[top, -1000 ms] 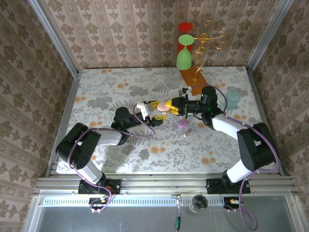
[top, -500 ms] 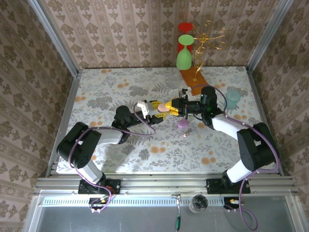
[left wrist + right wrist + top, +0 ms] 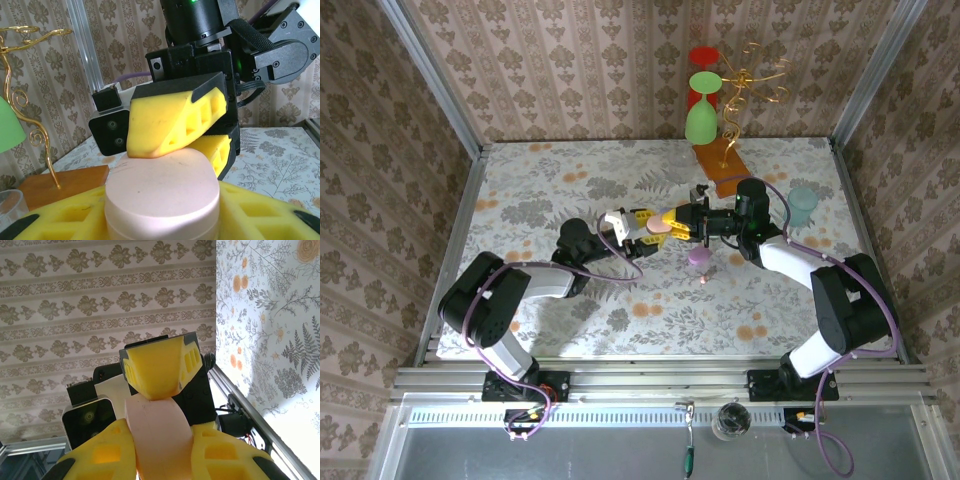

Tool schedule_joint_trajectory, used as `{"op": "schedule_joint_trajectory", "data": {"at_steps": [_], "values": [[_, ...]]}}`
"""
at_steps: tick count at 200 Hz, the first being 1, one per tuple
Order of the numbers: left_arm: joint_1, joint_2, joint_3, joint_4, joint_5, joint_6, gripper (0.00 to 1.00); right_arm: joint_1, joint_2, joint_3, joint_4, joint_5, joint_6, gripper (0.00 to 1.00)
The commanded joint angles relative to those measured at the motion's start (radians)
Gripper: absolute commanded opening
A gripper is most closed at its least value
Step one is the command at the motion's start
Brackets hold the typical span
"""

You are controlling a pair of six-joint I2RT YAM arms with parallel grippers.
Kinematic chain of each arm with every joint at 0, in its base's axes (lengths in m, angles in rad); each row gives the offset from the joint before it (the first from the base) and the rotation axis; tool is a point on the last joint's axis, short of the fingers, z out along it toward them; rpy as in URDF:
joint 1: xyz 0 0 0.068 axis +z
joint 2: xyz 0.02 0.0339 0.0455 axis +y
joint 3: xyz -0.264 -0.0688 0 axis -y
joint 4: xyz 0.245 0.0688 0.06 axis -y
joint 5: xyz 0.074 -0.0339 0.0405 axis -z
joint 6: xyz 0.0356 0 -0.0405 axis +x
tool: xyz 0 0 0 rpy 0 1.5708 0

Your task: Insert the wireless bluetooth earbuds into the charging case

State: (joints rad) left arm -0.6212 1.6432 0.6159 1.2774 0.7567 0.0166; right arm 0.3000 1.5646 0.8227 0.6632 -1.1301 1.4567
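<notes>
Room first: patterned damask walls (image 3: 570,70) on three sides, aluminium corner posts (image 3: 430,75), and a table (image 3: 540,190) under a floral cloth with orange blossoms and grey ferns. A metal rail (image 3: 660,380) runs along the near edge, where both bases are bolted.

My left arm (image 3: 510,290) and right arm (image 3: 820,275) reach inward and meet mid-table, above the cloth.

At the back edge there is a gold wire stand (image 3: 750,75) on an orange wooden base (image 3: 718,158), with a green goblet (image 3: 701,110) and a red goblet (image 3: 703,58) just beside it. A teal cup (image 3: 802,205) sits near the right edge, and a lilac goblet (image 3: 700,260) stands just in front of the meeting point.

The charging case (image 3: 657,226), pale pink and pebble-round, is up off the cloth between the two grippers. The left gripper (image 3: 162,210) has its yellow fingers part open on both sides of the case, not yet gripping it. The right gripper (image 3: 160,455) is clamped on the opposite edge, one pad on top, one underneath, as seen from the left wrist.

I cannot tell whether the case is open, nor whether earbuds sit inside it.
</notes>
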Motion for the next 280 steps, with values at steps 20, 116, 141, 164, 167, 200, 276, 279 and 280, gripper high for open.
{"op": "schedule_joint_trajectory", "data": {"at_steps": [20, 116, 141, 164, 167, 200, 276, 279, 280], "values": [[-0.013, 0.023, 0.017, 0.031, 0.06, 0.05, 0.49, 0.008, 0.011, 0.021, 0.072, -0.009, 0.054, 0.0], [-0.012, 0.027, 0.03, 0.031, 0.055, 0.0, 0.37, 0.007, 0.022, 0.012, 0.078, -0.007, 0.056, 0.0], [-0.011, 0.022, 0.025, 0.031, 0.055, -0.005, 0.36, 0.007, 0.012, 0.018, 0.027, 0.004, 0.019, 0.09], [-0.006, 0.012, 0.019, 0.03, 0.065, -0.018, 0.36, -0.003, -0.017, 0.032, -0.081, 0.031, -0.09, 0.41], [-0.006, 0.011, 0.018, 0.03, 0.065, -0.021, 0.36, -0.006, -0.022, 0.034, -0.097, 0.032, -0.109, 0.44], [0.006, -0.002, 0.002, 0.026, 0.071, -0.133, 0.36, -0.046, -0.064, 0.044, -0.212, 0.039, -0.275, 0.64], [0.002, -0.102, -0.059, 0.023, 0.233, -0.372, 0.35, -0.036, -0.348, 0.019, -0.606, 0.308, -1.097, 0.74], [0.002, -0.107, -0.061, 0.023, 0.237, -0.374, 0.35, -0.026, -0.361, 0.019, -0.623, 0.318, -1.131, 0.75], [0.002, -0.108, -0.062, 0.023, 0.238, -0.376, 0.35, -0.022, -0.363, 0.019, -0.628, 0.322, -1.142, 0.75]]}}
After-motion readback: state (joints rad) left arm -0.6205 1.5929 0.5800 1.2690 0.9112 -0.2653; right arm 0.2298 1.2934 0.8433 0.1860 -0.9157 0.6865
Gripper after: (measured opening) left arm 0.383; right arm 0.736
